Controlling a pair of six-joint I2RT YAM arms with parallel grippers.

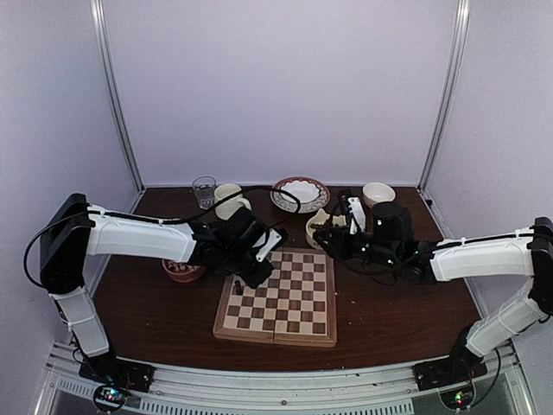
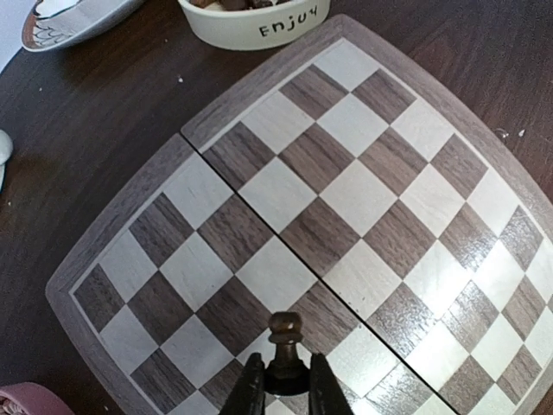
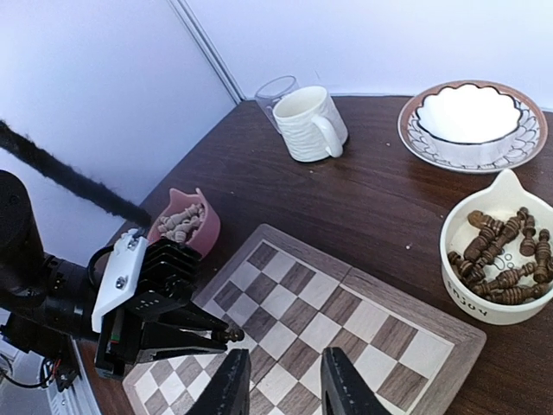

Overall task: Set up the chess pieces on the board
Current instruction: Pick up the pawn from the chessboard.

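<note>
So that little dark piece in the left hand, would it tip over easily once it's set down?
Probably yes: the dark piece looks tall and narrow, so a nudge could topple it. Its rounded, turned shape suggests it would then roll on the smooth board.

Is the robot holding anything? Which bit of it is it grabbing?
The left gripper pinches a dark chess piece by its lower body, near the base; its round head pokes past the fingers. The right gripper holds nothing.

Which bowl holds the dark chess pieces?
The cream bowl marked Enjoy, by the board; the pink one holds pale pieces, the scalloped one is empty.
</note>
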